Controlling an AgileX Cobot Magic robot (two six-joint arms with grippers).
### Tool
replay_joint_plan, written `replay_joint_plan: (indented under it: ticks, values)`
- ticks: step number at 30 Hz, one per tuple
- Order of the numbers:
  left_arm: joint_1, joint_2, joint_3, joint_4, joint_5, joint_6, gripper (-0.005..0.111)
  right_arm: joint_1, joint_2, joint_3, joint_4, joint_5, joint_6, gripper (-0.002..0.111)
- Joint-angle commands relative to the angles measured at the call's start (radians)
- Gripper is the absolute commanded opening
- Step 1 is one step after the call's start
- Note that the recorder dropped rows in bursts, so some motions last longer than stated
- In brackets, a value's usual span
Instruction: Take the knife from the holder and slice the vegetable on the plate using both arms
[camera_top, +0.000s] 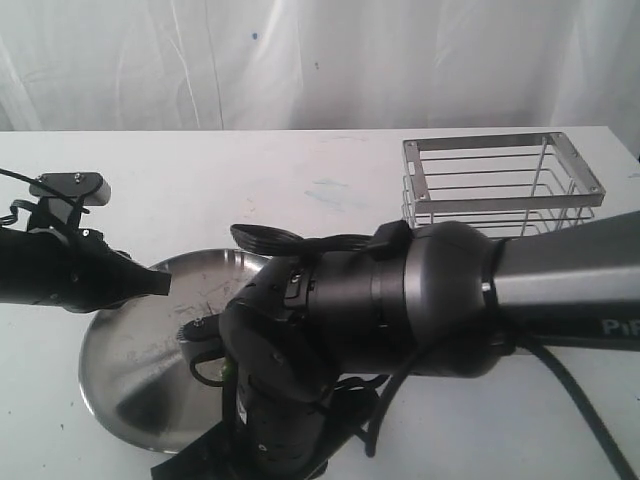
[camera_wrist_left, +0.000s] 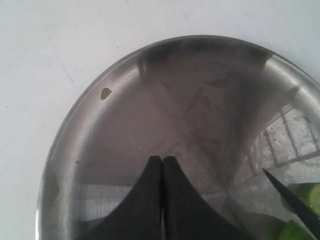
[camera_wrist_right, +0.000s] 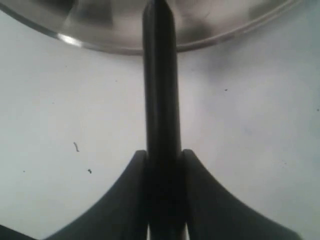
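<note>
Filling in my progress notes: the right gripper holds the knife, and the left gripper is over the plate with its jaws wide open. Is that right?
Not quite. The left gripper is shut, its fingers pressed together with nothing between them, as the left wrist view shows. The rest stands: it is over the plate, and the right gripper holds the knife.

Scuffed shiny silver plate (camera_top: 130, 370) on a white table (camera_top: 250, 180); glossy green vegetable (camera_wrist_left: 307, 192) on the plate; all-black knife (camera_wrist_right: 161, 100); silver wire holder (camera_top: 500, 185) behind the plate; black arms (camera_top: 300, 340), one with a grey sleeve (camera_top: 570, 280)
</note>
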Motion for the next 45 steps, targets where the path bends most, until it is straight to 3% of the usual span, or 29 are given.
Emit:
replay_joint_plan:
  ticks: [1, 21, 35, 45]
  values:
    - [-0.003, -0.011, 0.006, -0.011, 0.01, -0.003, 0.0, 0.001, 0.018, 0.003, -0.008, -0.015, 0.003, 0.0]
    - [-0.003, -0.011, 0.006, -0.011, 0.025, -0.003, 0.0, 0.001, 0.04, 0.003, -0.003, -0.029, 0.001, 0.0]
    - [-0.003, -0.001, 0.006, -0.094, 0.204, 0.051, 0.0, 0.001, 0.044, 0.003, -0.003, -0.029, 0.001, 0.0]
    - [-0.003, 0.127, 0.0, -0.216, 0.369, 0.158, 0.0, 0.001, 0.044, 0.003, -0.003, -0.031, 0.001, 0.0]
